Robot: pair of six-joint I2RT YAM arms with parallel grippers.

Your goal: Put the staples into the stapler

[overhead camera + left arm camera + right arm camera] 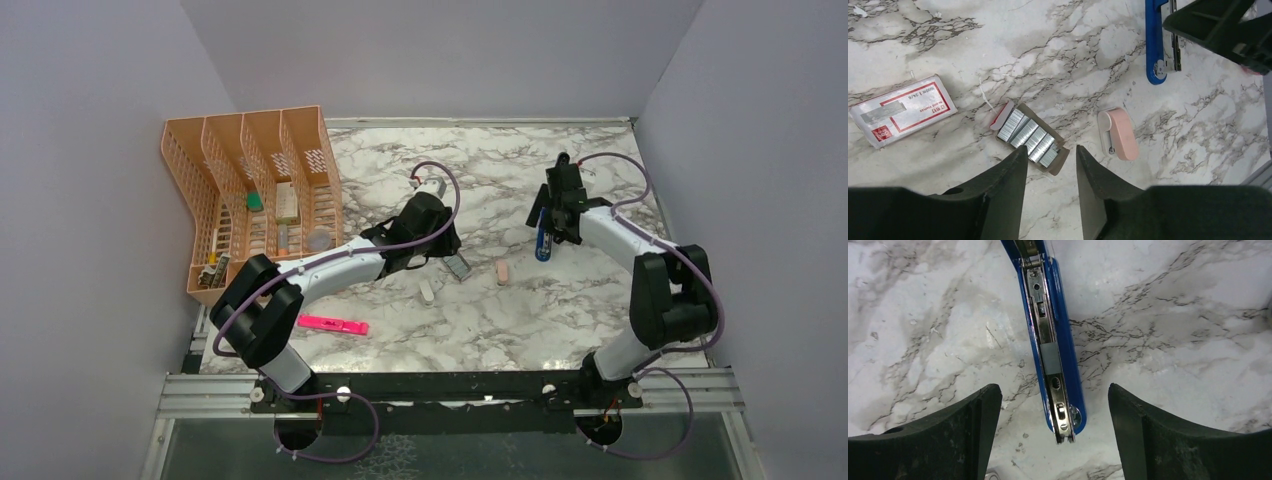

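The staples [1030, 139] are silvery blocks in a small cardboard tray on the marble table, also seen from above [458, 266]. Their red-and-white box [903, 110] lies apart from the tray. My left gripper [1050, 150] is open and empty, its fingertips just short of the tray's near end. The blue stapler [1050, 340] lies opened out, its metal channel facing up; it also shows in the top view [543, 240] and the left wrist view [1158, 42]. My right gripper [1053, 387] is open, its fingers either side of the stapler's near end without touching it.
A peach-pink piece [1120, 134] lies right of the tray, also in the top view [502, 272]. A white capsule piece [428, 291] and a pink highlighter [333, 325] lie nearer the bases. An orange mesh organizer [250, 190] stands at the back left.
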